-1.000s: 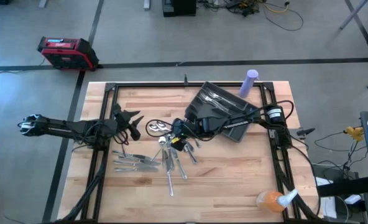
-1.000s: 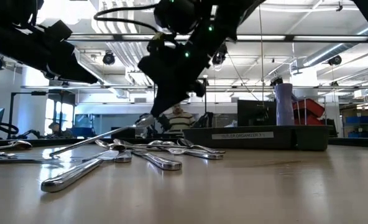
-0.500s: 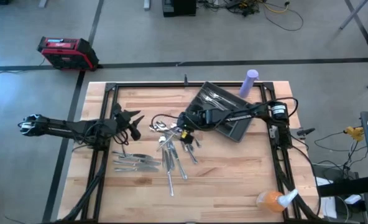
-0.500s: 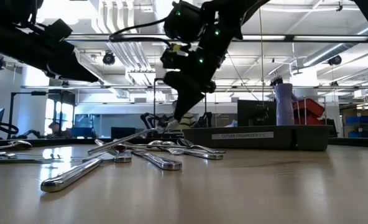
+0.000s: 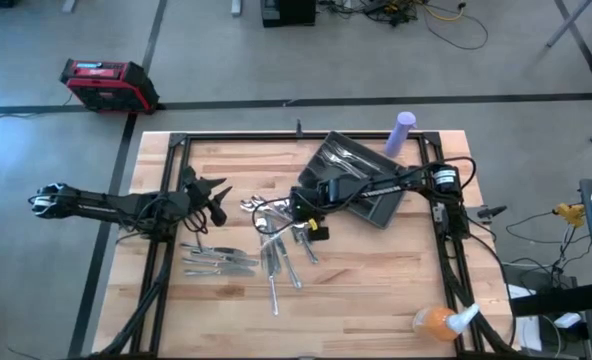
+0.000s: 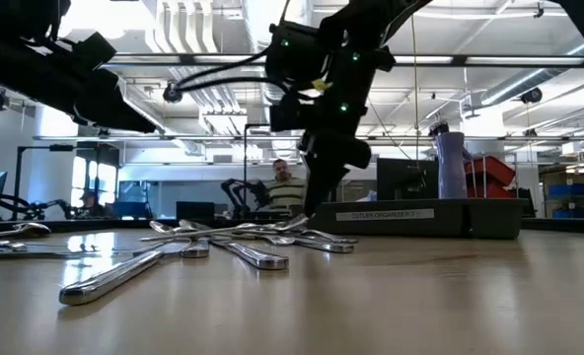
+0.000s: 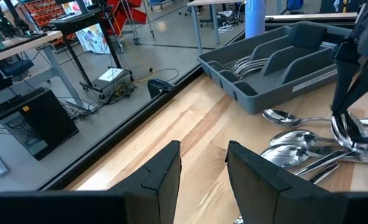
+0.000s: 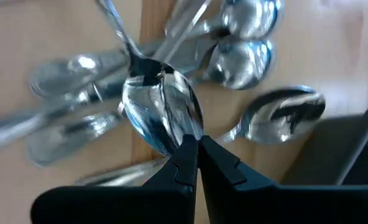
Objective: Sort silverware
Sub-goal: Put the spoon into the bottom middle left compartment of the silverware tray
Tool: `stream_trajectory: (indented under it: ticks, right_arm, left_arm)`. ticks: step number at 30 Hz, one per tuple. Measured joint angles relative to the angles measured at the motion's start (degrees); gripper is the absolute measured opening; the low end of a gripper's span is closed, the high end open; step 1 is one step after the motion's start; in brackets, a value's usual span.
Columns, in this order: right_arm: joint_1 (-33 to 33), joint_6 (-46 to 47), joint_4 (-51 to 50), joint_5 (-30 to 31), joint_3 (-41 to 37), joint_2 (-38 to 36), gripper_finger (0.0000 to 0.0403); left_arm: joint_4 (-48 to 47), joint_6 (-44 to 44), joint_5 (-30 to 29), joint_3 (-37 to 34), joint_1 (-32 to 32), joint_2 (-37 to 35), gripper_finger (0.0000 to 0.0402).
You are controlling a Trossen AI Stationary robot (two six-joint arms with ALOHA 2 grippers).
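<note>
— What was held nearest the right wrist camera?

— A spoon (image 8: 162,118) was seen pinched at the edge of its bowl by the right gripper (image 8: 196,163), whose fingers were closed almost together on it.

— How was the silverware (image 5: 266,250) judged to handle?

— It was judged stiff, light and slippery; a grip on a rounded bowl edge was thought liable to slide, and the flatter handle was considered the safer place.

— Where was the rest found?

— It was scattered on the table (image 5: 376,290) near its middle, beside the dark tray (image 5: 371,205), in which a few pieces already lay.

— And farther off?

— The left gripper (image 5: 214,200) was held clear of the pile, fingers parted, nothing grasped.
</note>
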Motion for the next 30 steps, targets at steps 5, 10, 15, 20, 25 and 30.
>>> stream_trajectory:
  ticks: [5,10,15,20,25,30]
  right_arm:
    - [0.30,-3.15,-3.89,-0.18,0.91,-0.31,0.0010]
    - [0.36,-4.59,-10.11,0.28,3.93,-0.31,0.0068]
    - [0.61,-5.24,-6.13,-3.88,8.10,-0.42,0.0122]
    - [2.03,-6.35,4.43,-17.41,8.34,2.20,0.0119]
    - [3.00,-8.69,4.42,-17.71,8.11,7.08,0.0090]
    - [2.85,-9.16,6.44,-14.37,8.16,8.91,0.0066]
  left_arm:
    - [0.02,0.00,0.00,0.00,0.00,0.04,0.0119]
    - [0.23,0.00,0.00,0.00,0.00,-0.02,0.0119]
    - [0.98,0.13,0.00,0.00,0.00,-0.02,0.0119]
    - [2.33,0.59,0.06,0.00,0.00,-0.02,0.0119]
    - [2.32,0.15,0.13,0.00,0.02,0.04,0.0119]
    - [2.37,0.04,0.13,0.00,0.00,-0.08,0.0119]
